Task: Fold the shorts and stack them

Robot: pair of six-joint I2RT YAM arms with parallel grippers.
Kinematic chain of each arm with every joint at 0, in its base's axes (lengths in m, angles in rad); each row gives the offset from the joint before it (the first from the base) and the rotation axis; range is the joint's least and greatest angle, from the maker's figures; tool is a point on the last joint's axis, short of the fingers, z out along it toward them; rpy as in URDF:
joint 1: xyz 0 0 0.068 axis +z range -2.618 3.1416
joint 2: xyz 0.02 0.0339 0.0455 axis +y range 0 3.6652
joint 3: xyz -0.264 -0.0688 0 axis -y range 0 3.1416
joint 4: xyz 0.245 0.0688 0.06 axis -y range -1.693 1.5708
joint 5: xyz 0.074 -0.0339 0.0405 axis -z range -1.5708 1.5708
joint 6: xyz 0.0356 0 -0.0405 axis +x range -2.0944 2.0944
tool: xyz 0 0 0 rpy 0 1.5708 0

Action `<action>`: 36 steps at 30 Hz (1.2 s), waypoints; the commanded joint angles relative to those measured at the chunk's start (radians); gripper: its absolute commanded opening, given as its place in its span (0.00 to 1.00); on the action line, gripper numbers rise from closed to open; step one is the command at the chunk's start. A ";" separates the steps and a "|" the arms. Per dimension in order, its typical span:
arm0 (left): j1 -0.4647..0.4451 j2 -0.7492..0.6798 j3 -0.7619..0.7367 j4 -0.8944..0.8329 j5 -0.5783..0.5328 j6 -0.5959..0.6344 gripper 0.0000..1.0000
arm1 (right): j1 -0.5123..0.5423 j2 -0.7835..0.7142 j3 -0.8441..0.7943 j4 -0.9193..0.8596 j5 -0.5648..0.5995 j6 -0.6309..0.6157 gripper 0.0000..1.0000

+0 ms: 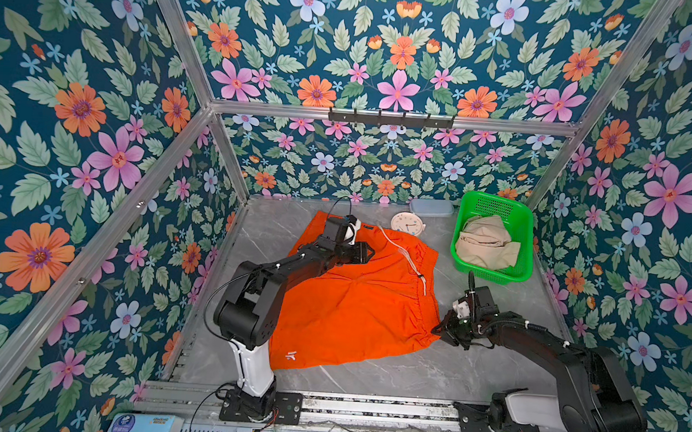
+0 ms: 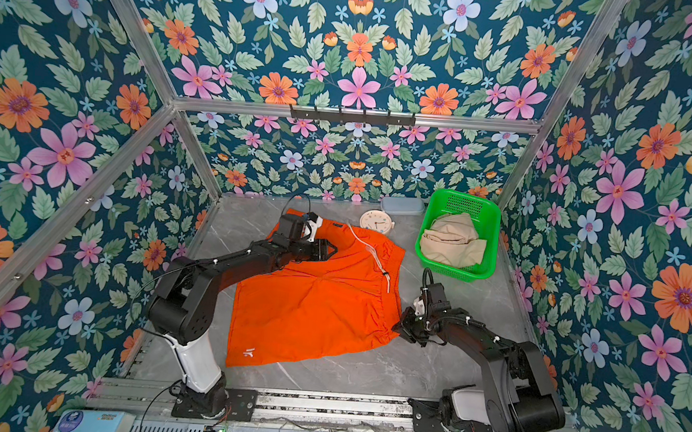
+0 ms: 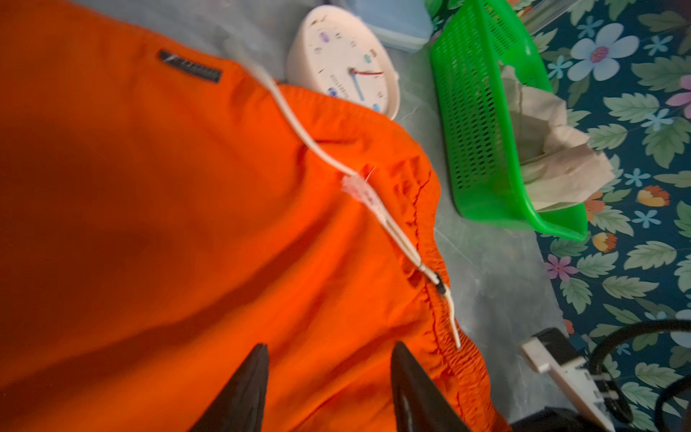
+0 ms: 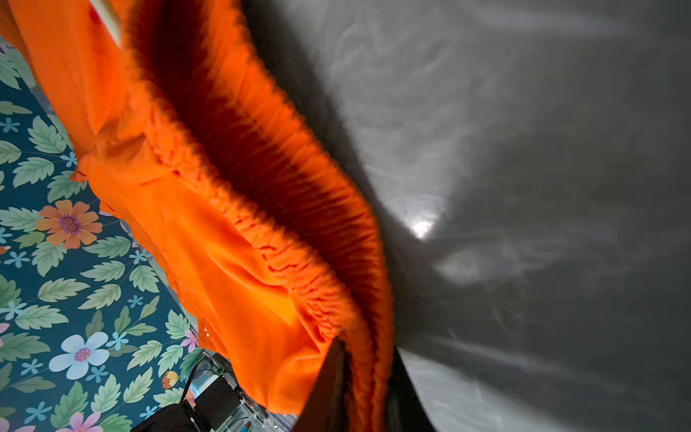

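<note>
- Right wrist view: my right pincer point(image 4: 368, 377) is clamped on the near end of the gathered elastic waistband point(image 4: 299, 224) of the orange shorts point(image 4: 179, 232), with one dark finger on each side of the band.
- Both top views: the orange shorts lie spread on the grey counter point(image 1: 387, 374) between my two arms. The held corner is the garment's near-right one, so all the cloth lies to the left of that pincer.
- Long axis: the waistband runs from the held corner away toward the white clock point(image 1: 407, 223). The white drawstring point(image 1: 410, 259) trails along it, and the leg hems point toward my left arm's base.
- Left wrist view: my left pincer point(image 3: 329, 374) stands open above the far part of the cloth and grips nothing. It is the nearer one to the waistband's far end.
- The beige shorts point(image 1: 486, 243) sit crumpled in the green basket point(image 1: 491, 204) at the far right, well apart from both pincers.
- Judgement: the coming fold likely needs the far waistband corner taken too, so both ends can travel together.
</note>
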 commanded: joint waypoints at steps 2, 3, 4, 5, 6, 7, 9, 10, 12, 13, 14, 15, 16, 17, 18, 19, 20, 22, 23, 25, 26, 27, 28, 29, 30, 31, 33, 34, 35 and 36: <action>-0.055 0.144 0.149 0.029 0.036 0.001 0.55 | 0.021 -0.021 -0.029 0.033 0.064 0.078 0.14; -0.065 0.183 0.188 0.031 0.045 -0.001 0.54 | 0.025 -0.022 -0.035 0.045 0.063 0.086 0.13; -0.079 0.225 0.231 0.031 0.049 -0.001 0.54 | 0.031 -0.021 -0.039 0.055 0.068 0.093 0.12; -0.091 0.268 0.272 0.032 0.049 -0.001 0.54 | 0.035 -0.021 -0.038 0.056 0.075 0.093 0.12; -0.100 0.303 0.309 0.034 0.050 -0.005 0.54 | 0.037 -0.021 -0.038 0.057 0.079 0.096 0.12; -0.111 0.343 0.355 0.030 0.056 -0.006 0.54 | 0.039 -0.019 -0.038 0.058 0.081 0.096 0.12; -0.129 0.409 0.428 0.020 0.056 -0.021 0.54 | 0.039 -0.020 -0.038 0.066 0.081 0.100 0.12; -0.137 0.438 0.463 0.016 0.056 -0.029 0.54 | 0.042 -0.023 -0.038 0.070 0.080 0.103 0.12; -0.149 0.479 0.504 0.028 0.042 -0.053 0.54 | 0.047 -0.034 -0.038 0.071 0.087 0.108 0.12; -0.156 0.498 0.521 0.034 0.033 -0.066 0.54 | 0.048 -0.040 -0.038 0.070 0.092 0.112 0.12; -0.160 0.515 0.537 0.040 0.017 -0.078 0.54 | 0.048 -0.048 -0.039 0.072 0.098 0.113 0.12; -0.161 0.532 0.550 0.041 0.003 -0.086 0.54 | 0.048 -0.054 -0.042 0.074 0.103 0.116 0.12; -0.162 0.550 0.565 0.042 -0.017 -0.097 0.54 | 0.048 -0.059 -0.043 0.076 0.108 0.119 0.12; -0.163 0.573 0.586 0.035 -0.033 -0.106 0.54 | 0.048 -0.061 -0.043 0.081 0.110 0.123 0.12; -0.162 0.591 0.610 0.023 -0.047 -0.109 0.54 | 0.050 -0.064 -0.043 0.088 0.109 0.127 0.12; -0.162 0.613 0.636 0.005 -0.058 -0.110 0.54 | 0.050 -0.064 -0.044 0.097 0.111 0.131 0.12; -0.163 0.635 0.662 -0.005 -0.063 -0.112 0.53 | 0.052 -0.063 -0.045 0.104 0.112 0.134 0.12; -0.163 0.671 0.698 -0.012 -0.072 -0.120 0.53 | 0.054 -0.056 -0.043 0.120 0.116 0.141 0.11; -0.163 0.688 0.719 -0.017 -0.078 -0.123 0.53 | 0.057 -0.052 -0.043 0.130 0.118 0.146 0.12; -0.163 0.718 0.755 -0.021 -0.087 -0.124 0.53 | 0.065 -0.041 -0.042 0.150 0.124 0.155 0.11; -0.163 0.735 0.776 -0.025 -0.089 -0.125 0.53 | 0.069 -0.036 -0.039 0.160 0.129 0.160 0.11; -0.163 0.750 0.798 -0.029 -0.091 -0.125 0.53 | 0.073 -0.030 -0.038 0.167 0.132 0.163 0.11; -0.163 0.765 0.822 -0.034 -0.092 -0.125 0.53 | 0.074 -0.022 -0.036 0.180 0.136 0.168 0.11; -0.162 0.782 0.843 -0.035 -0.095 -0.123 0.53 | 0.077 -0.014 -0.032 0.189 0.139 0.170 0.11; -0.161 0.795 0.861 -0.036 -0.097 -0.123 0.53 | 0.077 -0.007 -0.029 0.196 0.144 0.173 0.11; -0.161 0.808 0.883 -0.038 -0.098 -0.121 0.53 | 0.077 0.001 -0.025 0.206 0.148 0.173 0.11; -0.160 0.824 0.922 -0.055 -0.091 -0.120 0.52 | 0.077 0.019 -0.013 0.213 0.153 0.169 0.11; -0.160 0.822 0.930 -0.064 -0.083 -0.120 0.52 | 0.076 0.027 -0.004 0.213 0.151 0.165 0.11; -0.160 0.807 0.923 -0.068 -0.080 -0.117 0.52 | 0.077 0.032 0.002 0.213 0.149 0.165 0.11; -0.160 0.787 0.905 -0.070 -0.078 -0.112 0.53 | 0.077 0.034 0.004 0.214 0.148 0.166 0.11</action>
